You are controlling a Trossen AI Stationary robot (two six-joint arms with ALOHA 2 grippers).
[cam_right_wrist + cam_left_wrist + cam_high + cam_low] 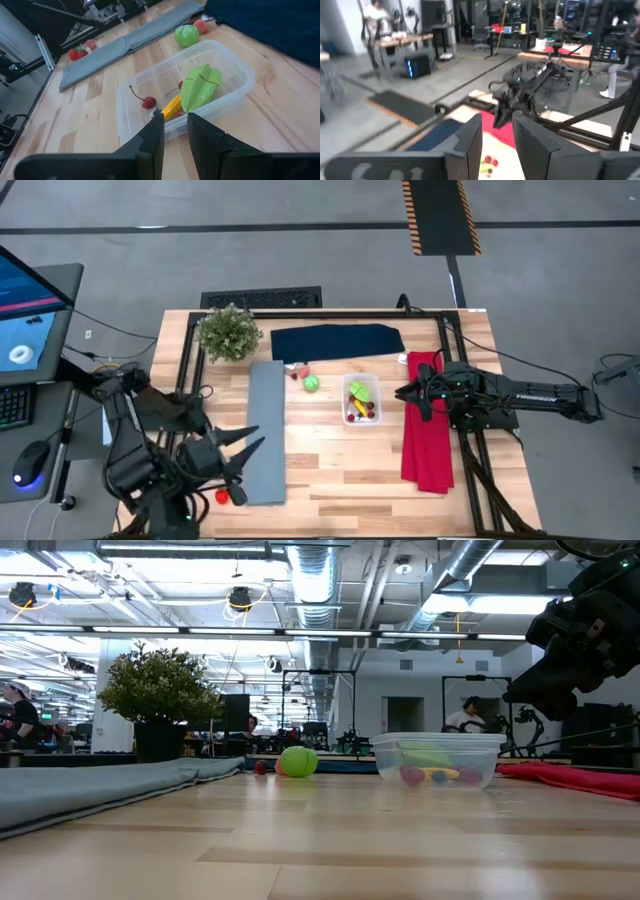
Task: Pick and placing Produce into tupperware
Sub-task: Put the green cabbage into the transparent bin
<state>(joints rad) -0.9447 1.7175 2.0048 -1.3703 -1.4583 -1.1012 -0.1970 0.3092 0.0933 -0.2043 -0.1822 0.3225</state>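
The clear tupperware stands on the table right of centre. In it lie a lime-green piece, a yellow piece and a dark red cherry. A green ball and a small red piece rest on the wood left of the tub. Red strawberry-like pieces lie at the near left corner. My right gripper hovers mostly closed and empty at the tub's right side. My left gripper hangs mostly closed and empty above the grey cloth.
A grey cloth lies lengthwise left of the tub, a navy cloth at the far edge, and a red cloth under the right arm. A potted plant stands at the far left corner. Bare wood shows near the tub's near side.
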